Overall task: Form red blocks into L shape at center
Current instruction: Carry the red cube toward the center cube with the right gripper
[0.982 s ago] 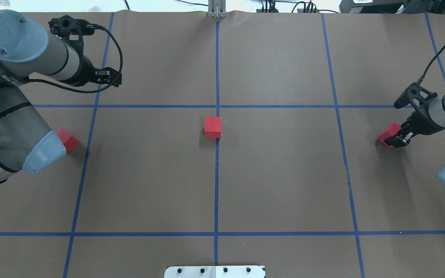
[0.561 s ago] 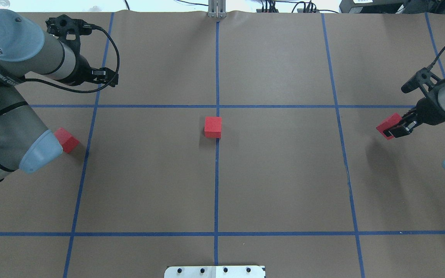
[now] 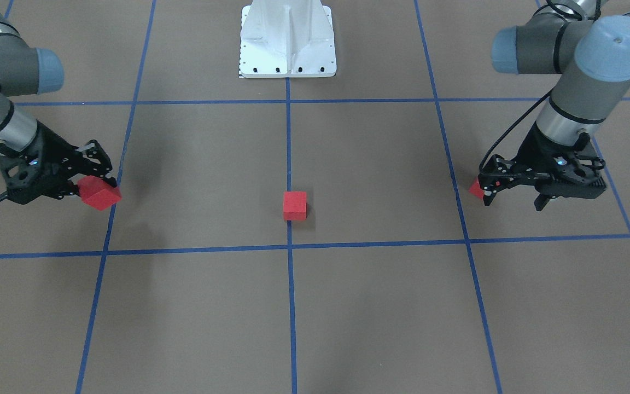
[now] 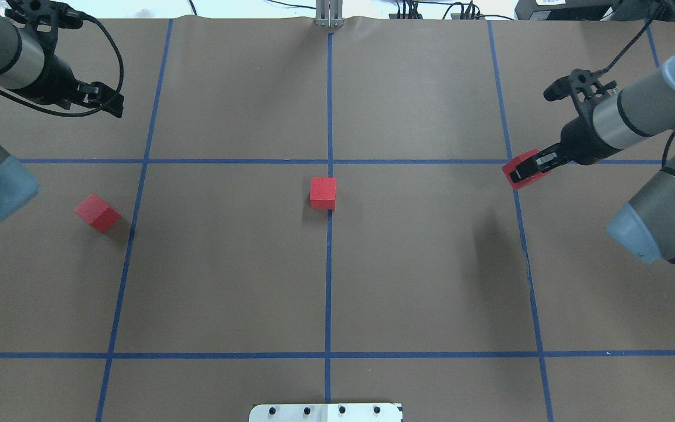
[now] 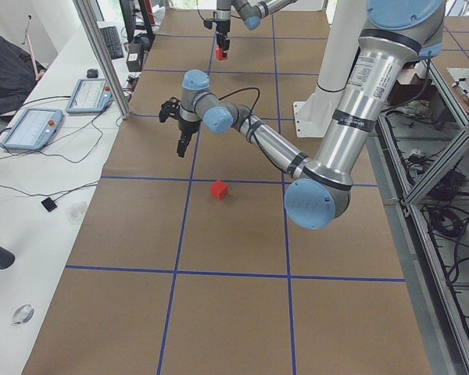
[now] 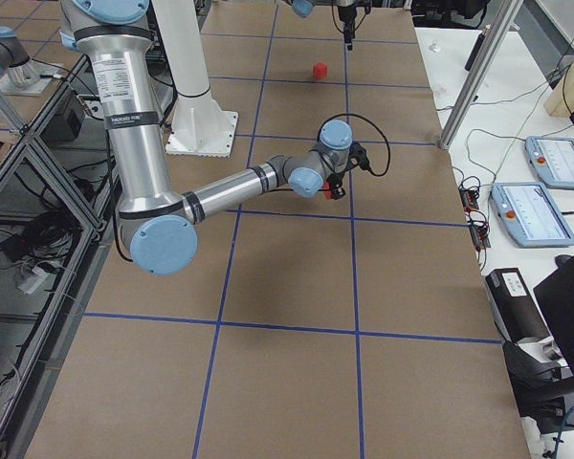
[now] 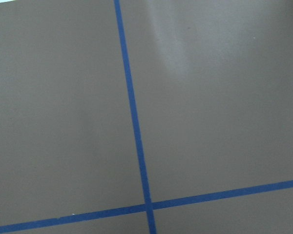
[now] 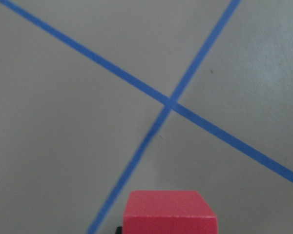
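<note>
As the overhead view presents it, the work surface (image 4: 226, 281) is a flat, matte brown sheet, divided into large squares by narrow blue tape lines (image 4: 120, 293). The three red blocks are small, plain-faced cubes with crisp edges and a dull finish.

Upper left of the frame: the left gripper (image 4: 105, 102), a black linkage unit with a looped black cable (image 4: 116, 53), hangs clear of the surface. In the front-facing view its two fingers stand apart with nothing between them. The left red block (image 4: 97, 212) lies on the surface at mid-left, turned at an angle to the grid, just left of a vertical tape line. It sits lower in the frame than this gripper and does not touch it.

Middle of the frame: the middle red block (image 4: 323, 193) rests square to the grid at the center (image 4: 329, 228), astride the central tape line with its larger part on the line's left. Neither gripper touches it. At the bottom edge lies a white metal plate (image 4: 326, 412) with a row of dark holes.

Right of the frame, above mid-height: the right gripper (image 4: 526, 169) is clamped on the third red block (image 4: 512, 174), fingers pressed on opposite faces. Block and gripper are raised over a crossing of tape lines. The right wrist view shows this block at its lower edge, with the crossing beyond it
</note>
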Controlling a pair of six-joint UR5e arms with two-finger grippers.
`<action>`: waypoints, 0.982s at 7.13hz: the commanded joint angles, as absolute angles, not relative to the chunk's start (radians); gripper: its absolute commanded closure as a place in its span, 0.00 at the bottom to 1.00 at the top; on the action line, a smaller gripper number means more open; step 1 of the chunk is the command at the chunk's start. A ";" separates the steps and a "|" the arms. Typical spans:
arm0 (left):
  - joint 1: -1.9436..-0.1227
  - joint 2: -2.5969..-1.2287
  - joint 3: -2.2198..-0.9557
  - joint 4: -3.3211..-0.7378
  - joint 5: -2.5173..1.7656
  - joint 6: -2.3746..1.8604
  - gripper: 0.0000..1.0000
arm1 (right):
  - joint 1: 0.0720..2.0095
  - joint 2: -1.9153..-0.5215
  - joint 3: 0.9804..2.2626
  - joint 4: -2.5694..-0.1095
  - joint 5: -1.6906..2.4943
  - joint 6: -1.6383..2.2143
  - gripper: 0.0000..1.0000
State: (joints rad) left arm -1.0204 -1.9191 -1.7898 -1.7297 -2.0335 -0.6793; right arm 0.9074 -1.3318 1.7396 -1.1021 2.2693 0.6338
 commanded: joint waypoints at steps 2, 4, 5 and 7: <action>-1.049 -1.871 -1.782 -1.736 -2.045 -0.641 0.00 | 0.717 -1.116 1.749 -1.235 2.081 0.955 1.00; -1.049 -1.870 -1.781 -1.736 -2.045 -0.641 0.00 | 0.617 -0.947 1.747 -1.500 1.984 1.065 1.00; -1.049 -1.870 -1.773 -1.738 -2.045 -0.641 0.00 | 0.568 -0.905 1.746 -1.544 1.953 1.145 1.00; -1.048 -1.855 -1.746 -1.782 -2.045 -0.641 0.00 | 0.467 -0.846 1.708 -1.546 1.832 1.259 1.00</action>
State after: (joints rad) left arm -1.0484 -1.8625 -1.7655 -1.7491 -2.0448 -0.6406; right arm 0.5255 -0.8898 1.7322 -1.5338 1.8978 1.2014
